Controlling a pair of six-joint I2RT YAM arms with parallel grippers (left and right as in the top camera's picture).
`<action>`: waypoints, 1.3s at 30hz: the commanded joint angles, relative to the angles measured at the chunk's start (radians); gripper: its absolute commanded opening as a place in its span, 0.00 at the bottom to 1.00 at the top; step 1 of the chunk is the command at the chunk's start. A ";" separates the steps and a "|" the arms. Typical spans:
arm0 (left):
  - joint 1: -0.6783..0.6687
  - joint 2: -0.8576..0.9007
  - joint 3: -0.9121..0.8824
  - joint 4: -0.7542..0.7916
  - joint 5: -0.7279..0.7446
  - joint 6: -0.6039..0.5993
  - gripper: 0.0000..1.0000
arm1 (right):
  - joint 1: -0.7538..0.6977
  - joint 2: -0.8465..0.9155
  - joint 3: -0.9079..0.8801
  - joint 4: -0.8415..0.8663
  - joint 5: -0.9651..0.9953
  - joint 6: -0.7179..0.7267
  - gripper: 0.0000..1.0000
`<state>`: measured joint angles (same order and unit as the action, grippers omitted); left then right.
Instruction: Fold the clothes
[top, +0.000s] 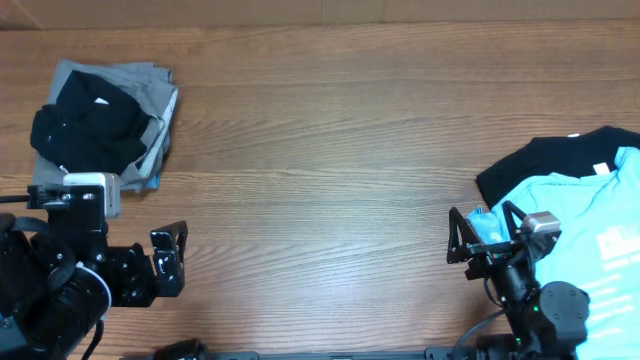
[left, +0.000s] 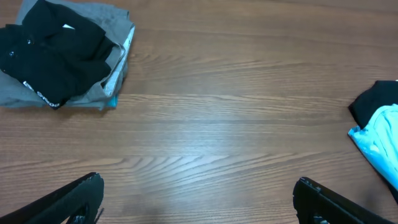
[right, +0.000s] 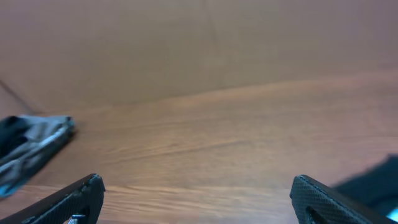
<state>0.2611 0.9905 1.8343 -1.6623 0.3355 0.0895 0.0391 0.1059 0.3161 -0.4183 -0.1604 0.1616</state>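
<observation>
Two heaps of clothes lie on the wooden table (top: 320, 150) in the overhead view, one near each of my hands. My left gripper (top: 168, 258) is open with nothing between its tips. The folded pile (top: 100, 125), a black piece on top of grey ones, sits ahead of it and off to its outer side, near but apart. My right gripper (top: 485, 232) is open too, and a corner of the teal shirt (top: 590, 225) lies on the table, well below its tips. A black garment (top: 545, 160) lies partly under the teal one, ahead of that gripper and to its right.

From my left wrist, my left fingers (left: 78, 198) are spread wide at the bottom corners, with only bare wood between them. The folded pile is well ahead and to the left. The teal shirt and the black garment peek in at the far right.

From my right wrist, the picture is blurred. My right fingers (right: 323, 200) stand wide apart and grip nothing. The folded pile shows well off to their left, and dark cloth shows just beside the right-hand finger.
</observation>
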 joint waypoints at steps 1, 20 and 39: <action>-0.007 0.000 -0.001 -0.002 -0.004 0.016 1.00 | -0.045 -0.072 -0.081 0.037 -0.002 0.040 1.00; -0.007 0.000 -0.001 -0.002 -0.004 0.015 1.00 | -0.061 -0.098 -0.224 0.122 0.002 0.055 1.00; -0.048 0.000 -0.001 -0.002 -0.004 0.016 1.00 | -0.061 -0.098 -0.224 0.122 0.002 0.055 1.00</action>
<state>0.2436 0.9905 1.8343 -1.6623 0.3355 0.0895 -0.0185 0.0154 0.0971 -0.3058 -0.1600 0.2104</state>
